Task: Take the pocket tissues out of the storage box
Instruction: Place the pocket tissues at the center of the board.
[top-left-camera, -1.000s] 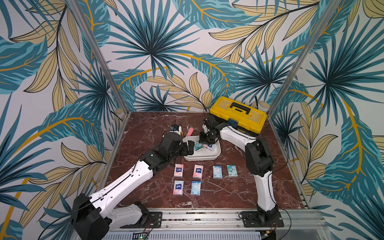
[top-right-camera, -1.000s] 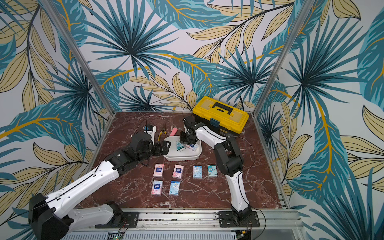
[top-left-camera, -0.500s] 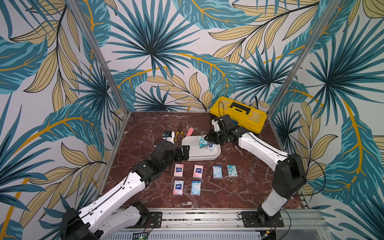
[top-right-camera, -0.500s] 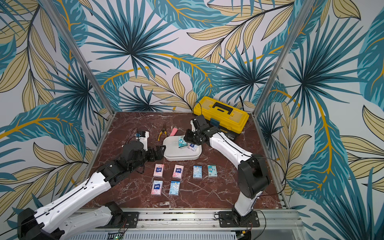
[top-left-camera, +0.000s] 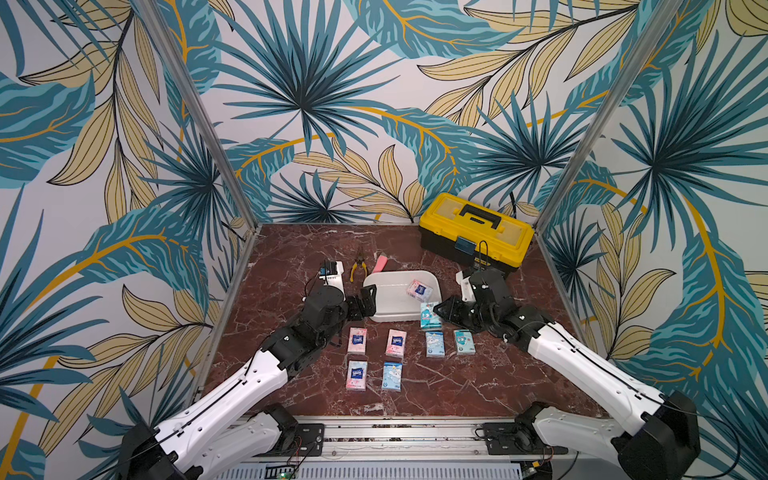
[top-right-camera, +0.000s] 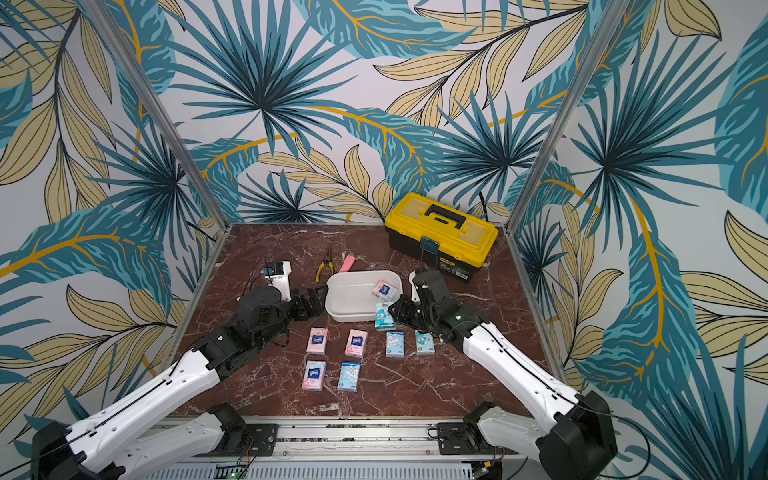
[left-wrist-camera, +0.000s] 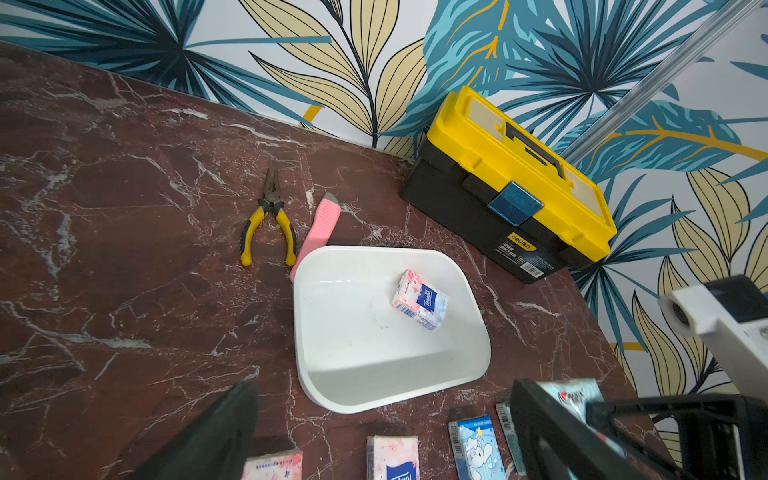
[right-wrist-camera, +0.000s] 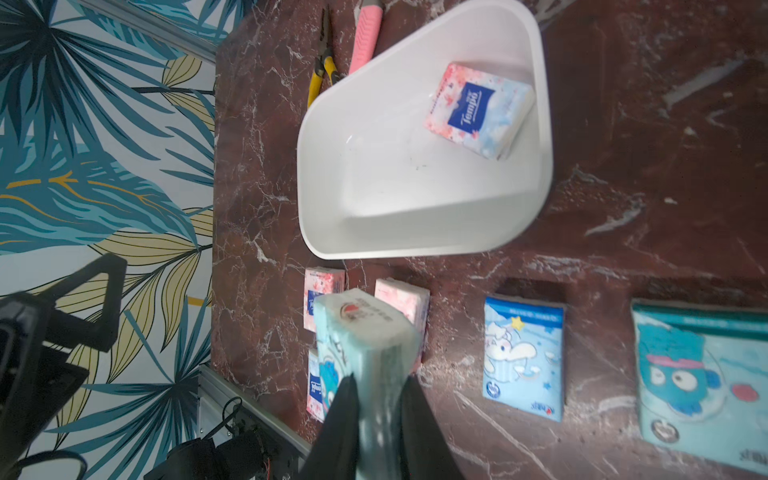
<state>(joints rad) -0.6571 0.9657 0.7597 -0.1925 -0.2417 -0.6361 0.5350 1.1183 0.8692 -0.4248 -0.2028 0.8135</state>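
The right pincer is clamped on a teal packet, held on edge just outside the storage box, over the laid-out packets. It should sink to a bare patch of counter below, tip the soft packet flat, then let go. The left pincer stands apart. One pink packet lies in the box beyond the right pincer's tips.

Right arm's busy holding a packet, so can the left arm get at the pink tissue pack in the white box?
Probably yes. The left gripper hangs open beside the uncovered storage box; the pink packet lies alone inside, at the end away from it.
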